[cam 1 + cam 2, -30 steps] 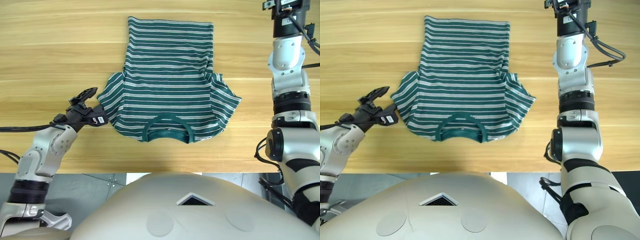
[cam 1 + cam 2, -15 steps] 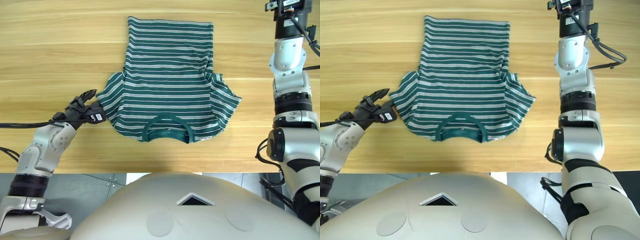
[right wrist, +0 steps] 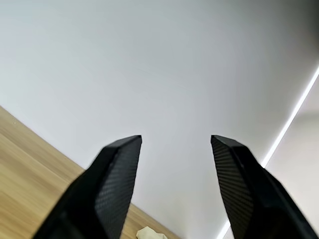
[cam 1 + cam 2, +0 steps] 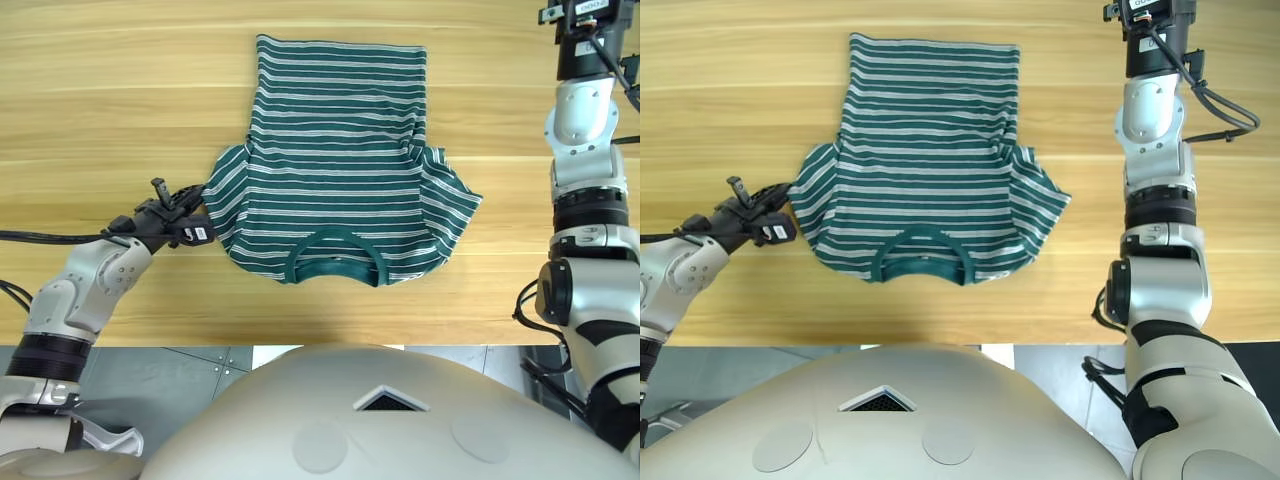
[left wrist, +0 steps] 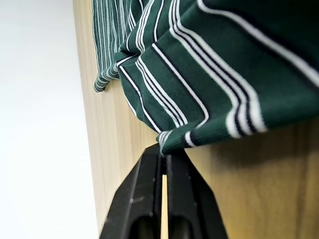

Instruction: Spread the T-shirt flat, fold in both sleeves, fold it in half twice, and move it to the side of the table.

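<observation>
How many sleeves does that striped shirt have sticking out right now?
2. The left sleeve, on the robot's left, has its edge pinched by the left end effector; the right sleeve lies spread on the robot's right, untouched.

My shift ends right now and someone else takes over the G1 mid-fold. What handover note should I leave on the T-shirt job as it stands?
left gripper: shut on the edge of the left sleeve, low over the table.
right gripper: open and holding nothing, well clear of the shirt, facing the wall.
T-shirt: lies mid-table with the collar toward the robot. The body is roughly flat, and the left sleeve and right sleeve are spread out at its sides.
Done: shirt mostly spread.
Left: smooth and fold in both sleeves, fold in half twice, then move it to the table's side.
</observation>
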